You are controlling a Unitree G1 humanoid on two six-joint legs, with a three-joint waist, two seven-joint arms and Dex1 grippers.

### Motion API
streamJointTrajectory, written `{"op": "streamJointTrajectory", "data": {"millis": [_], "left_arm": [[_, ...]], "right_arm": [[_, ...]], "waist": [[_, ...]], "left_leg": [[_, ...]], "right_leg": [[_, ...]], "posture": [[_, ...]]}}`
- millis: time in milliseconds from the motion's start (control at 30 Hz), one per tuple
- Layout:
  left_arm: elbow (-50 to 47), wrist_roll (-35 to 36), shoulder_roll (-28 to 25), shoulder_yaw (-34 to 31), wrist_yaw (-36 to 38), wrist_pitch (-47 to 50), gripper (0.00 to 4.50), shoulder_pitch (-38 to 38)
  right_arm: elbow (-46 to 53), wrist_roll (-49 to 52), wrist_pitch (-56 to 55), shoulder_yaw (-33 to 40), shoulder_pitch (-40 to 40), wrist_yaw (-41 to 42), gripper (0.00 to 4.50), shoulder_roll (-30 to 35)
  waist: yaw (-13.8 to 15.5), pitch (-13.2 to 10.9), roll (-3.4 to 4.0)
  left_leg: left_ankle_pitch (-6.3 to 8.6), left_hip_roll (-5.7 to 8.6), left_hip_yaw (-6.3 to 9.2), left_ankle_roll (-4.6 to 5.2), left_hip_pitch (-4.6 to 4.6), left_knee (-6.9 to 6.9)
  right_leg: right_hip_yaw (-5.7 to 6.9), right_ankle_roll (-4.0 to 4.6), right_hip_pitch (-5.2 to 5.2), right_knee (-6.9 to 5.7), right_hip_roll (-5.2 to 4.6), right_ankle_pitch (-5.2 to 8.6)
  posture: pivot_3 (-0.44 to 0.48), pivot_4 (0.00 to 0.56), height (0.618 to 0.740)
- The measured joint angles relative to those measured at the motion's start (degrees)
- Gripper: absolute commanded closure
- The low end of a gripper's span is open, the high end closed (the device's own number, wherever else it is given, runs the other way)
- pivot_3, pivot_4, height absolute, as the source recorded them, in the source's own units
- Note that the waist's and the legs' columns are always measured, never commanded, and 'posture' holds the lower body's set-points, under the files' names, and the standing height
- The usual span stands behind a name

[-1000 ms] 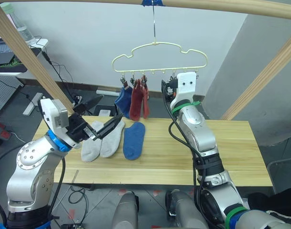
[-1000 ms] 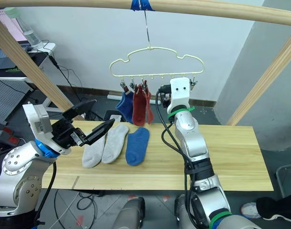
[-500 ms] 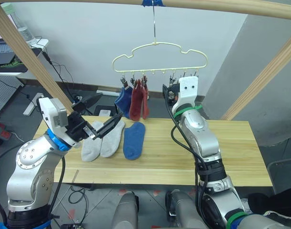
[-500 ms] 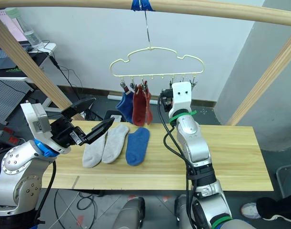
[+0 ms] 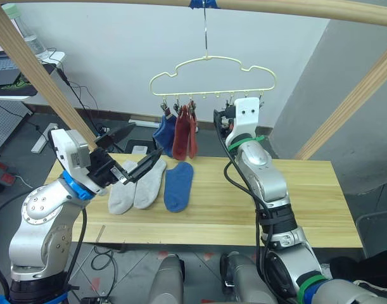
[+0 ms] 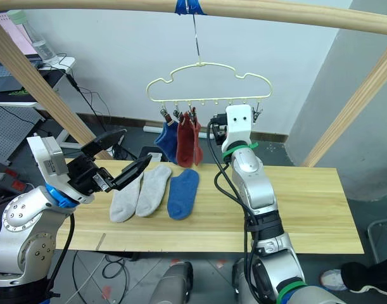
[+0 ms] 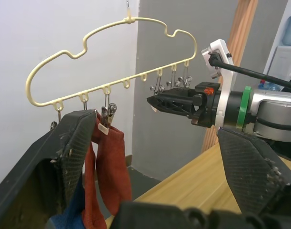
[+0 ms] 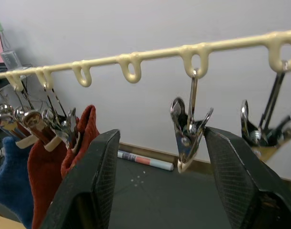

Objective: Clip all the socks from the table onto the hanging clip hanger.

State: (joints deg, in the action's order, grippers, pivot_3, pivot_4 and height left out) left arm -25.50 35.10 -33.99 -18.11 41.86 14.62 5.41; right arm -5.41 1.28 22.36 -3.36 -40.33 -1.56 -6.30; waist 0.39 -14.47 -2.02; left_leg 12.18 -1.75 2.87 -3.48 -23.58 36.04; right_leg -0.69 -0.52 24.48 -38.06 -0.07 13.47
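A thin pale-yellow wire clip hanger (image 5: 211,75) with a cloud-shaped outline hangs by its hook from a round wooden rail (image 5: 294,11). One blue sock (image 5: 163,134) and two rust-red socks (image 5: 183,136) are clipped at its left end. On the long light-wood bench (image 5: 294,196), towards its left end, lie two light grey socks (image 5: 135,185) and a blue ankle sock (image 5: 177,185) side by side. The left claw (image 5: 135,154) hovers open above the grey pair. The right claw (image 7: 157,99) is raised just beneath the hanger's empty metal clips (image 8: 189,128), its fingers spread with one clip between them, holding nothing.
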Motion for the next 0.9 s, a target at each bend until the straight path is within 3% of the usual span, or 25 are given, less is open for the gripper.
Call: {"op": "streamJointTrajectory", "data": {"millis": [667, 767, 900], "left_arm": [[-1.2, 1.1, 0.1, 1.0, -1.4, 0.3, 0.0, -0.1], [-1.2, 2.6, 0.2, 1.0, -1.4, 1.2, 0.0, -0.1], [-1.2, 3.2, 0.2, 1.0, -1.4, 1.8, 0.0, -0.1]], "right_arm": [[-3.6, 0.7, -3.1, 0.1, -1.7, 0.6, 1.59, -1.1], [-3.6, 1.0, -3.1, 0.4, -1.7, 0.5, 2.15, -1.1], [-3.6, 1.2, -3.1, 0.4, -1.7, 0.5, 3.57, -1.1]], "waist": [[0.1, 0.0, 0.0], [0.1, 0.0, 0.0], [0.1, 0.0, 0.0]], "left_leg": [[0.0, 0.0, 0.0, 0.0, 0.0, 0.0], [0.0, 0.0, 0.01, 0.0, 0.0, 0.0], [0.0, 0.0, 0.01, 0.0, 0.0, 0.0]], "right_leg": [[0.0, 0.07, 0.0, -0.01, 0.0, -0.04], [0.0, 0.07, 0.0, -0.01, 0.0, -0.04], [0.0, 0.06, 0.0, -0.01, 0.0, -0.04]], "posture": [[0.15, 0.205, 0.74], [0.15, 0.205, 0.74], [0.148, 0.206, 0.74]]}}
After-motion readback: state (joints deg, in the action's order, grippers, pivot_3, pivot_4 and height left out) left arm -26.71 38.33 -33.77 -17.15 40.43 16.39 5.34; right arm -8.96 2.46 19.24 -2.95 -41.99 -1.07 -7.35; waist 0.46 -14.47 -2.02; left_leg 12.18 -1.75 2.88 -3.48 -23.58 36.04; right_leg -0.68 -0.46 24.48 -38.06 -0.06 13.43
